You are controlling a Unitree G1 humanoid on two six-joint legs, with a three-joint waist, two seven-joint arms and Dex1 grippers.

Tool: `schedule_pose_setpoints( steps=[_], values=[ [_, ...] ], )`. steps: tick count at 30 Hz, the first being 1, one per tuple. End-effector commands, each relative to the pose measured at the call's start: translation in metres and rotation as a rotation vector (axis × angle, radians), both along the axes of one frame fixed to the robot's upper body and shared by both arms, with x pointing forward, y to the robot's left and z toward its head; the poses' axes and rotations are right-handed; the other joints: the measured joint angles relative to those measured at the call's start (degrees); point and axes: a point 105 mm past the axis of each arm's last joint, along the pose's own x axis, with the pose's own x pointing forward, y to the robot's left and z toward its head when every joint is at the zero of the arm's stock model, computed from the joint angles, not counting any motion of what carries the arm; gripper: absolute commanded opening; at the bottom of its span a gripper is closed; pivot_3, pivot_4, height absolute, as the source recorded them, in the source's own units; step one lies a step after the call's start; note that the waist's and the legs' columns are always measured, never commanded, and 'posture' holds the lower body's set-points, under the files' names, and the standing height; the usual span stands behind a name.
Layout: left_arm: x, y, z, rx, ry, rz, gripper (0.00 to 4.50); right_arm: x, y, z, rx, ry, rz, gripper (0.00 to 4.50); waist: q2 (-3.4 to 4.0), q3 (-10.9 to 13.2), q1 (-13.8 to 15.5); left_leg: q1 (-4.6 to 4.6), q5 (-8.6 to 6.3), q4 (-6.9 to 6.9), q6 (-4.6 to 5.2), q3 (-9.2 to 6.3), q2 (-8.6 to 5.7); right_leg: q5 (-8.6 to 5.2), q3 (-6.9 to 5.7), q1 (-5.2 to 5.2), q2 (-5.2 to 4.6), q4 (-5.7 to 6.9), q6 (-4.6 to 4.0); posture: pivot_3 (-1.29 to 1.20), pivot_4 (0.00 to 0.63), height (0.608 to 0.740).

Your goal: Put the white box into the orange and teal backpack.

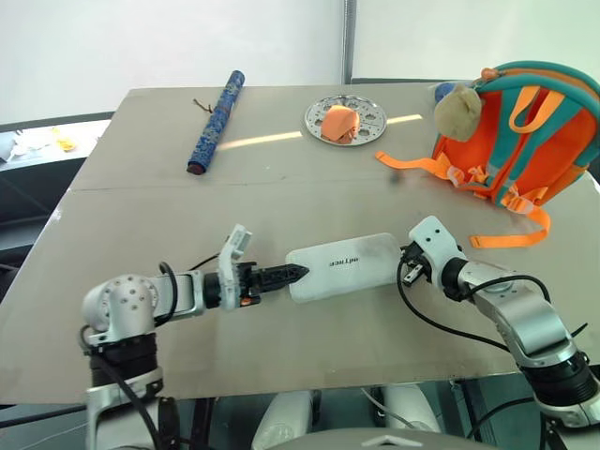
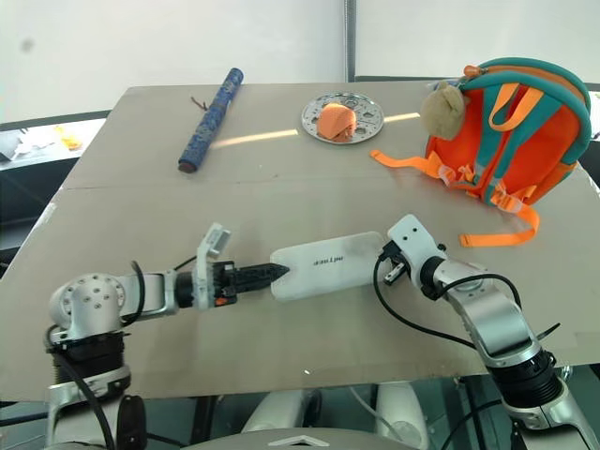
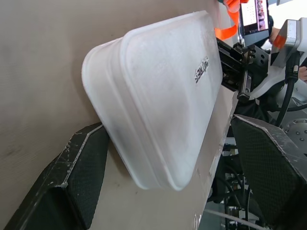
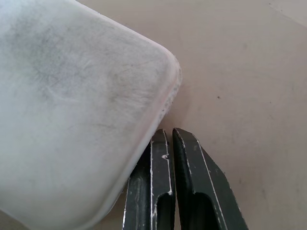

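Two grippers meet at the white box (image 1: 344, 266), which lies flat on the table (image 1: 141, 206) between them, well short of the backpack (image 1: 525, 131) standing at the table's far right corner. The left gripper (image 1: 289, 275) has its fingers spread apart on either side of the box's near end without clamping it, while the right gripper (image 4: 168, 139) sits with fingers pressed together against the box's opposite end. Small dark lettering runs across the box's face, too small to read surely; beyond the box lie a blue roll (image 1: 216, 122) and a metal plate (image 1: 370, 117) holding an orange lump (image 1: 339, 123).
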Motion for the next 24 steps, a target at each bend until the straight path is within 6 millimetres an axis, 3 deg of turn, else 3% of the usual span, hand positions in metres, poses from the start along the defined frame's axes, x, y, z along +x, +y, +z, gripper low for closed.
schedule_pose_setpoints(
  steps=[1,6,11,15,16,18,19,21,24],
  values=[
    [-0.006,-0.022,-0.017,-0.003,0.071,-0.036,4.08,-0.010,0.020,0.004,0.035,-0.001,0.087,0.00,0.14,-0.2,0.3,0.00,0.00,0.00,0.00,0.00,-0.01,0.00,0.00,0.01,-0.01,0.00,0.00,0.00,0.150,0.733],
    [-0.002,-0.045,-0.015,-0.063,0.067,-0.045,4.08,-0.023,0.042,0.005,0.092,0.033,0.189,0.00,0.14,-0.2,1.0,0.02,0.00,0.03,0.01,0.00,-0.02,0.00,-0.01,0.07,-0.01,-0.01,0.00,0.00,0.150,0.733],
    [0.000,-0.048,-0.007,-0.100,0.039,-0.033,2.70,-0.019,0.039,0.016,0.131,-0.032,0.173,0.00,0.13,-0.2,1.3,0.00,0.00,0.03,0.01,-0.02,-0.05,0.00,-0.03,0.07,-0.01,-0.05,0.00,0.00,0.150,0.733],
    [0.003,-0.041,0.002,-0.122,0.005,-0.016,1.31,-0.002,0.004,0.042,0.204,-0.126,0.002,0.00,0.13,-0.2,1.2,-0.05,0.00,0.04,0.01,-0.04,-0.05,0.00,-0.05,0.06,-0.02,-0.07,0.00,0.00,0.150,0.733],
    [0.003,-0.039,0.004,-0.129,-0.003,-0.012,1.19,-0.003,-0.003,0.051,0.242,-0.144,-0.013,0.41,0.13,-0.2,1.2,-0.04,0.00,0.05,0.01,-0.02,-0.04,0.00,-0.04,0.06,-0.01,-0.07,0.00,0.00,0.150,0.733],
    [0.004,-0.036,0.008,-0.128,-0.024,-0.008,1.17,-0.005,-0.020,0.064,0.268,-0.176,-0.067,0.72,0.14,-0.2,1.3,-0.04,0.00,0.04,0.01,-0.05,-0.03,0.00,-0.06,0.06,0.00,-0.06,0.00,0.00,0.150,0.733],
    [0.004,-0.034,0.013,-0.131,-0.054,-0.010,1.15,-0.007,-0.038,0.069,0.233,-0.196,-0.121,1.36,0.13,-0.2,1.2,-0.06,0.00,0.03,0.01,-0.08,-0.03,0.00,-0.08,0.05,0.01,-0.07,0.00,0.00,0.150,0.733],
    [0.007,-0.029,0.025,-0.155,-0.112,0.010,1.08,-0.017,-0.075,0.088,0.249,-0.230,-0.251,2.16,0.12,-0.2,1.4,-0.09,0.00,0.02,0.01,-0.12,-0.04,-0.01,-0.10,0.04,0.00,-0.09,0.00,0.00,0.150,0.733],
    [0.012,-0.022,0.043,-0.181,-0.210,0.045,1.07,-0.030,-0.114,0.114,0.268,-0.243,-0.384,3.50,0.11,-0.2,1.3,-0.19,-0.01,0.01,0.02,-0.13,-0.05,0.00,-0.10,-0.03,-0.01,-0.16,0.00,0.00,0.150,0.733]
  ],
)
